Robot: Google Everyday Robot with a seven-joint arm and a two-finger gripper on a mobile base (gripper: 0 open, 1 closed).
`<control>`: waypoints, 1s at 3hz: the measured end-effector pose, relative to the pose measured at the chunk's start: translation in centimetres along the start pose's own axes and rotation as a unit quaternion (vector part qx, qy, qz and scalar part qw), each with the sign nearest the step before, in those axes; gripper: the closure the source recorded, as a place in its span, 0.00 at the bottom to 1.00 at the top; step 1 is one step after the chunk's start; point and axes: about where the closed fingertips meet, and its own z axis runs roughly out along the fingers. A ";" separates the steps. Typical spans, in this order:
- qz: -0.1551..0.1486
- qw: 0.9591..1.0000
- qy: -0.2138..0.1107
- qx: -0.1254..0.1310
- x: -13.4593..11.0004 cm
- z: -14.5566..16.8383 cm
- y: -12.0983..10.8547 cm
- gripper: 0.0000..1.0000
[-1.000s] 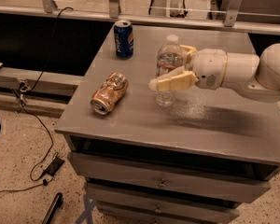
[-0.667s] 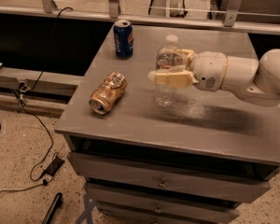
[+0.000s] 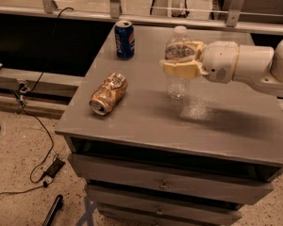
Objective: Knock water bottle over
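Note:
The water bottle [image 3: 177, 83], clear ribbed plastic with a white cap, stands upright on the grey cabinet top [image 3: 132, 117], right of centre. My gripper [image 3: 178, 56] reaches in from the right at the height of the bottle's upper body. It is closing, with one cream finger [image 3: 179, 69] across the front of the bottle and the other behind it, so the bottle stands between the jaws. The label band is mostly visible above the front finger.
A blue Pepsi can [image 3: 125, 39] stands upright at the back left of the top. A crushed gold can [image 3: 108, 93] lies on its side at the front left. Drawers sit below the top. Cables lie on the floor to the left.
The gripper has closed on the bottle and levelled out. The bottle has stayed upright but moved a little with the gripper. The cans have not moved.

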 end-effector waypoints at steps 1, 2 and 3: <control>-0.053 0.994 0.098 -0.001 -1.6 -0.8 -1.0 1.00; -0.120 0.968 0.216 -0.033 -1.3 0.1 -0.1 1.00; -0.180 0.926 0.320 -0.086 0.5 1.3 1.6 1.00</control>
